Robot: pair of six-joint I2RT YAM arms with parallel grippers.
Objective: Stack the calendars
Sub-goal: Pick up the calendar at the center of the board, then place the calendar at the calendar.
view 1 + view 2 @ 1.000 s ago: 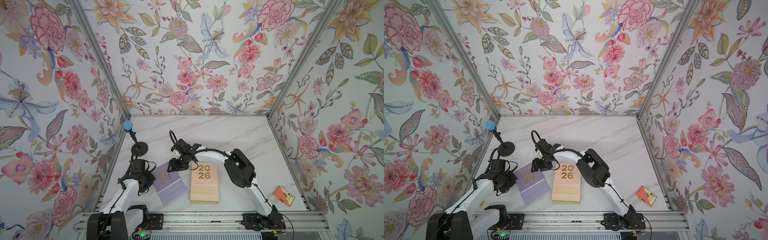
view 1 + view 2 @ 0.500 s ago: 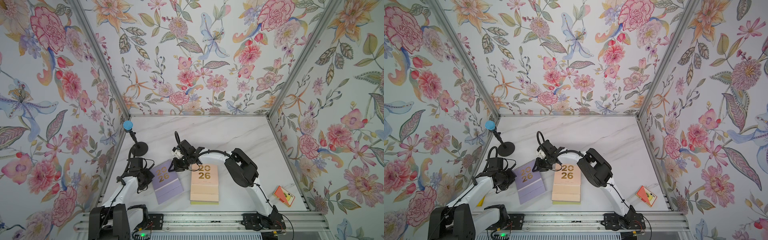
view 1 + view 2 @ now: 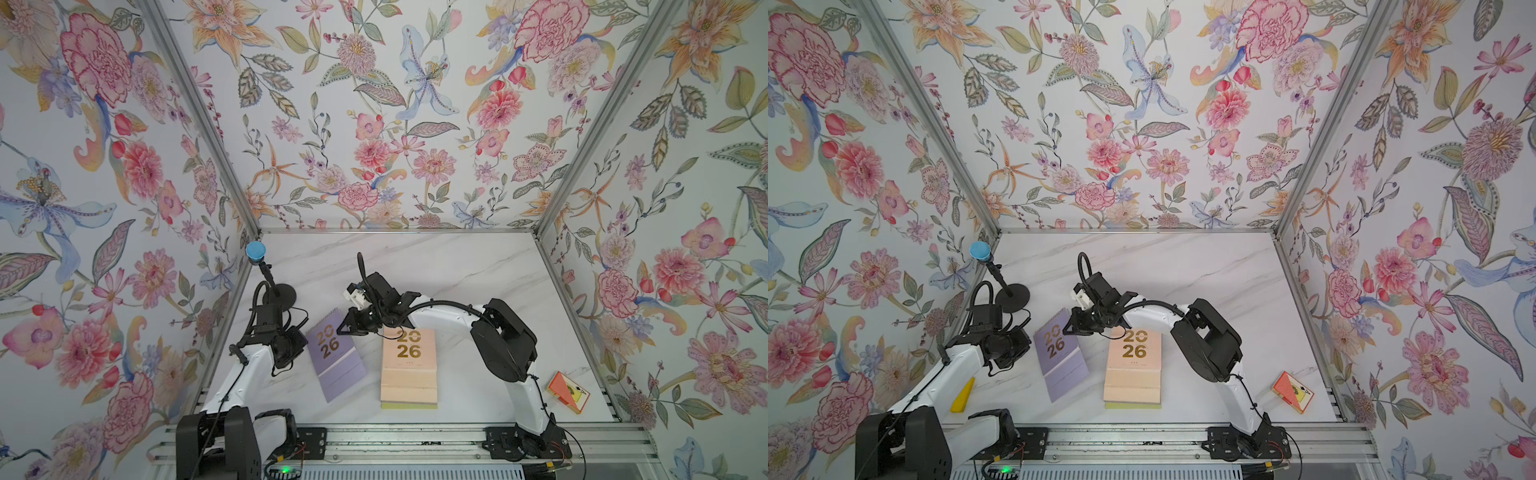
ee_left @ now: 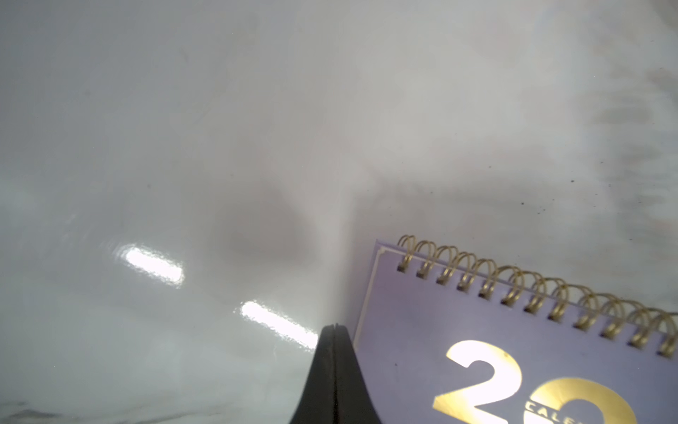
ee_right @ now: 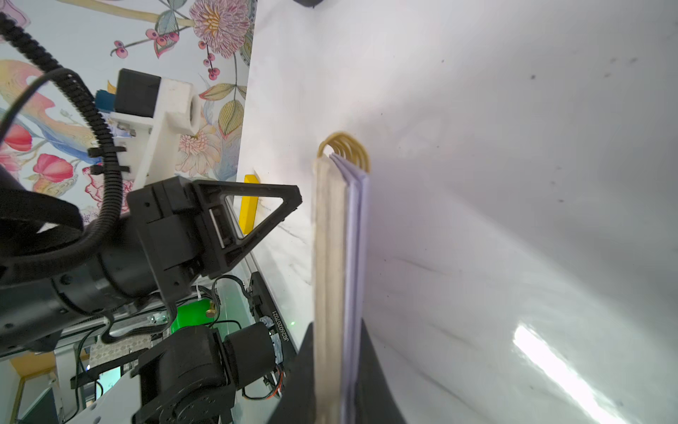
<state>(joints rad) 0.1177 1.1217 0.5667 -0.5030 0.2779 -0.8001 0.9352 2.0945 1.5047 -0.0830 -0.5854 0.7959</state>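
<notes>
Right pincer (image 5: 335, 325): closed on the lilac calendar (image 5: 341, 238). In the right wrist view the two jaws stand on either side of the calendar, which is seen edge-on, with its cream pages and lilac covers pressed between them. In both top views the grip sits on the calendar's right-hand long edge, close to the gold spiral binding.

Lilac calendar (image 3: 336, 361): it is left of centre over the white marble tabletop (image 3: 457, 270), tilted and skewed, spiral end toward the back wall, "2026" face up. The gripped edge is raised off the surface.

Left pincer (image 4: 333, 328): fully closed and empty, the two fingers meeting along their whole length. Its tip stands just beside the calendar's left-hand edge near the spiral corner; contact cannot be confirmed.

Stack: a peach calendar (image 3: 409, 353) lies on top, square to the front rail, near the lilac one but apart from it. Further peach edges show stepped below it, and a yellow-green calendar (image 3: 409, 405) shows as a strip at the bottom front edge.

Other items: a yellow bar (image 3: 962, 397) lies at the front left beside the left arm. An orange-red card box (image 3: 568, 392) lies at the front right, well apart from the calendars.
</notes>
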